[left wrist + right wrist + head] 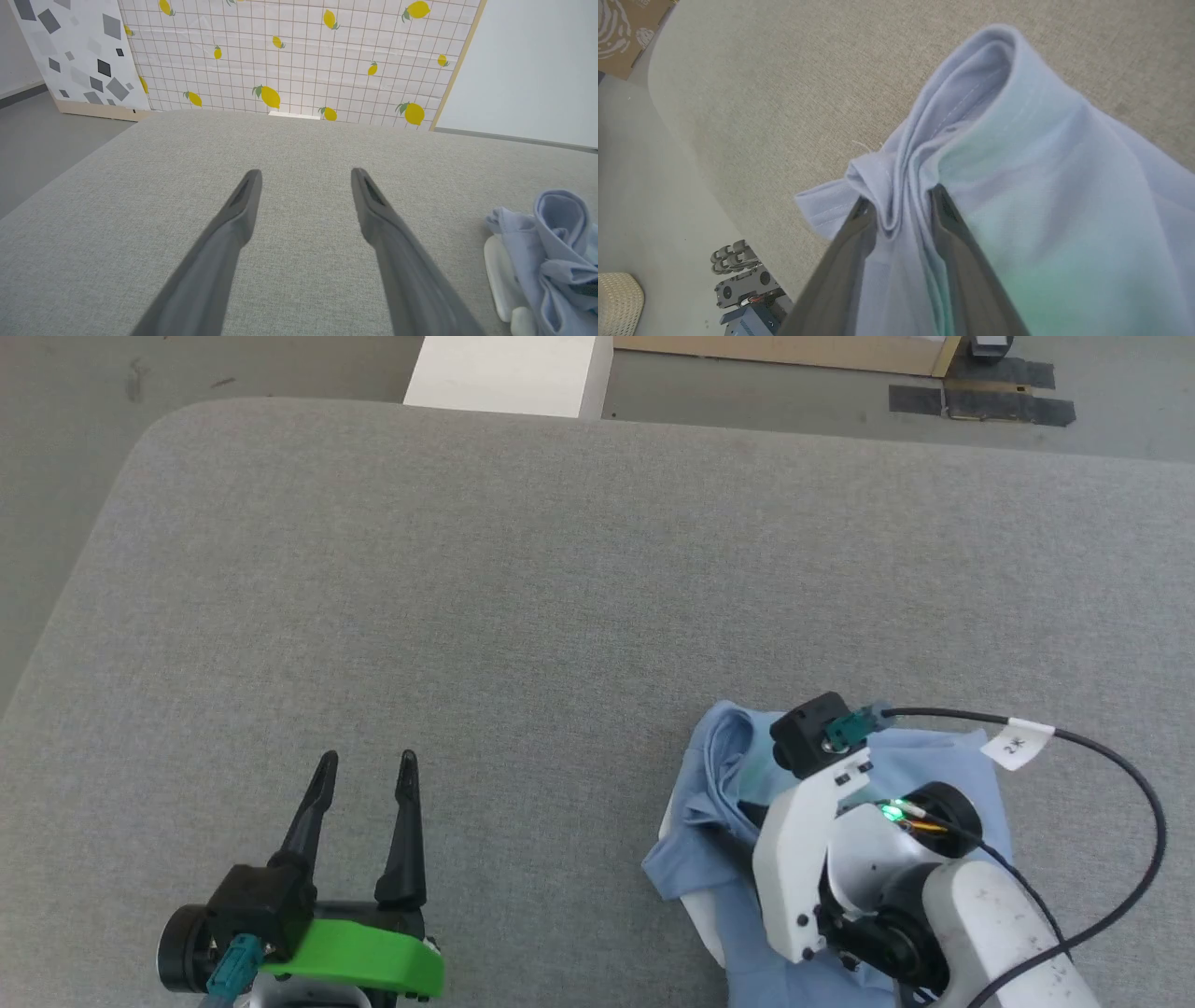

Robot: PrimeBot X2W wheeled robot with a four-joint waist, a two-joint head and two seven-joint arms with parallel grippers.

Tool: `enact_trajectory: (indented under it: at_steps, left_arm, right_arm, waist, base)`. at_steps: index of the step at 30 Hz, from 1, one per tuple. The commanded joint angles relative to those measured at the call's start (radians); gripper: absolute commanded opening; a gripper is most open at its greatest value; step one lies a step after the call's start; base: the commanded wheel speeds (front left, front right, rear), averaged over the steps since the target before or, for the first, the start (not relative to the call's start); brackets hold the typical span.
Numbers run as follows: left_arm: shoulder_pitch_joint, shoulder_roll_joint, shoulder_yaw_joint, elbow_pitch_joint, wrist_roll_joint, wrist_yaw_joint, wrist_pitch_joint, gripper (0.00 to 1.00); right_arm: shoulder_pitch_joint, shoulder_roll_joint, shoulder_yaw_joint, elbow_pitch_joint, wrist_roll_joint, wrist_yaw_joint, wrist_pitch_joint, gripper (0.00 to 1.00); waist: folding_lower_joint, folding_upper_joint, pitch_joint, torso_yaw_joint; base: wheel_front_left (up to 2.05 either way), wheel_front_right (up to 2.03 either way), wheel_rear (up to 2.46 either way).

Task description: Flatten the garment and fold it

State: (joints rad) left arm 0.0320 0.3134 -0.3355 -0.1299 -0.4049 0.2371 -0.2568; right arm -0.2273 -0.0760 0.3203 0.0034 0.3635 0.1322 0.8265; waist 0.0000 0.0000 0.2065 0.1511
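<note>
Since it needs flattening, light blue polo shirt (714, 784) lies bunched, counter (560, 569) near-right; right pincer (900, 196) straddles a fold, grip uncertain; left pincer (367, 758) spread, counter near-left, ready to assist.

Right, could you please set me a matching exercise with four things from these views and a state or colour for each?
Things:
1. left gripper
2. right gripper
3. garment
4. cable label

States:
A. small and white
B. open, over the bare grey surface
C. fingers on either side of a cloth fold
D. crumpled, light blue

Pairs: 1-B, 2-C, 3-D, 4-A
</note>
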Motion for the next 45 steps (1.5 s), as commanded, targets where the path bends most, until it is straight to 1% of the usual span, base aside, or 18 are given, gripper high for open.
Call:
enact_trajectory:
  at_steps: [1, 5, 9, 12, 15, 17, 20, 23, 25, 27, 31, 35, 36, 37, 39, 45]
  left_arm:
    - [-0.020, -0.007, 0.002, 0.006, -0.003, -0.007, -0.004, 1.00]
    - [-0.013, -0.005, 0.004, 0.015, -0.009, -0.011, -0.004, 1.00]
    - [-0.012, -0.002, 0.002, 0.018, -0.012, -0.012, -0.002, 1.00]
    - [-0.011, 0.004, 0.005, 0.012, -0.011, -0.009, -0.001, 1.00]
    - [-0.010, 0.010, 0.004, 0.002, -0.006, -0.005, -0.001, 1.00]
    - [-0.011, 0.012, 0.002, -0.005, -0.001, -0.002, -0.001, 1.00]
    - [-0.017, 0.013, 0.001, -0.016, 0.004, 0.001, -0.001, 1.00]
    - [-0.024, 0.014, 0.000, -0.020, 0.005, 0.000, -0.001, 1.00]
    - [-0.028, 0.014, -0.002, -0.018, 0.004, -0.002, -0.001, 1.00]
    - [-0.033, 0.014, -0.004, -0.014, 0.004, -0.004, -0.001, 1.00]
    - [-0.044, 0.014, -0.010, -0.009, 0.003, -0.008, 0.002, 1.00]
    - [-0.048, 0.021, -0.011, -0.007, 0.003, -0.009, 0.006, 1.00]
    - [-0.048, 0.022, -0.012, -0.006, 0.003, -0.010, 0.007, 1.00]
    - [-0.048, 0.023, -0.013, -0.005, 0.003, -0.010, 0.009, 1.00]
    - [-0.045, 0.025, -0.014, -0.004, 0.002, -0.009, 0.011, 1.00]
    - [-0.033, 0.030, -0.019, -0.010, 0.004, -0.002, 0.016, 1.00]
  right_arm:
    - [-0.019, 0.007, 0.006, 0.013, -0.003, -0.002, -0.011, 1.00]
    - [-0.028, 0.015, 0.013, 0.012, 0.030, -0.002, -0.019, 1.00]
    - [-0.019, 0.015, -0.030, -0.054, 0.060, -0.002, -0.024, 1.00]
    - [0.002, -0.008, -0.104, -0.130, 0.051, -0.002, -0.037, 1.00]
    - [0.041, -0.052, -0.197, -0.205, 0.009, -0.002, -0.062, 1.00]
    - [0.076, -0.081, -0.267, -0.237, -0.023, -0.002, -0.077, 1.00]
    - [0.135, -0.123, -0.343, -0.252, -0.071, -0.002, -0.100, 1.00]
    - [0.190, -0.117, -0.399, -0.225, -0.078, -0.002, -0.110, 1.00]
    - [0.207, -0.096, -0.424, -0.192, -0.072, -0.002, -0.115, 1.00]
    - [0.215, -0.093, -0.425, -0.154, -0.083, -0.002, -0.122, 1.00]
    - [0.207, -0.067, -0.426, -0.061, -0.073, -0.002, -0.132, 1.00]
    - [0.187, -0.064, -0.401, 0.026, -0.073, -0.002, -0.140, 1.00]
    - [0.184, -0.063, -0.395, 0.043, -0.071, -0.002, -0.139, 0.76]
    - [0.180, -0.059, -0.389, 0.059, -0.064, -0.002, -0.139, 0.00]
    - [0.174, -0.050, -0.382, 0.077, -0.049, -0.002, -0.137, 0.00]
    - [0.149, -0.049, -0.385, 0.081, -0.051, -0.002, -0.184, 0.00]
  waist:
    - [0.0000, 0.0000, -0.004, -0.002]
    - [0.0000, 0.0000, -0.017, -0.019]
    - [0.0000, 0.0000, -0.029, -0.038]
    - [0.0000, 0.0000, -0.031, -0.053]
    - [0.0000, 0.0000, -0.024, -0.065]
    - [0.0000, 0.0000, -0.016, -0.068]
    - [0.0000, 0.0000, 0.000, -0.070]
    - [0.0000, 0.0000, 0.015, -0.070]
    - [0.0000, 0.0000, 0.021, -0.069]
    - [0.0000, 0.0000, 0.027, -0.066]
    - [0.0000, 0.0000, 0.032, -0.053]
    - [0.0000, 0.0000, 0.029, -0.042]
    - [0.0000, 0.0000, 0.026, -0.040]
    - [0.0000, 0.0000, 0.023, -0.037]
    - [0.0000, 0.0000, 0.015, -0.035]
    - [0.0000, 0.0000, -0.015, -0.045]
  base:
    - [0.00, 0.00, 0.00]
    - [0.00, 0.00, 0.00]
    - [0.00, 0.00, 0.00]
    - [0.00, 0.00, 0.00]
    - [0.00, 0.00, 0.00]
    - [0.00, 0.00, 0.00]
    - [0.00, 0.00, 0.00]
    - [0.00, 0.00, 0.00]
    - [0.00, 0.00, 0.00]
    - [0.00, 0.00, 0.00]
    - [0.00, 0.00, 0.00]
    - [0.00, 0.00, 0.00]
    - [0.00, 0.00, 0.00]
    - [0.00, 0.00, 0.00]
    - [0.00, 0.00, 0.00]
    - [0.00, 0.00, 0.00]
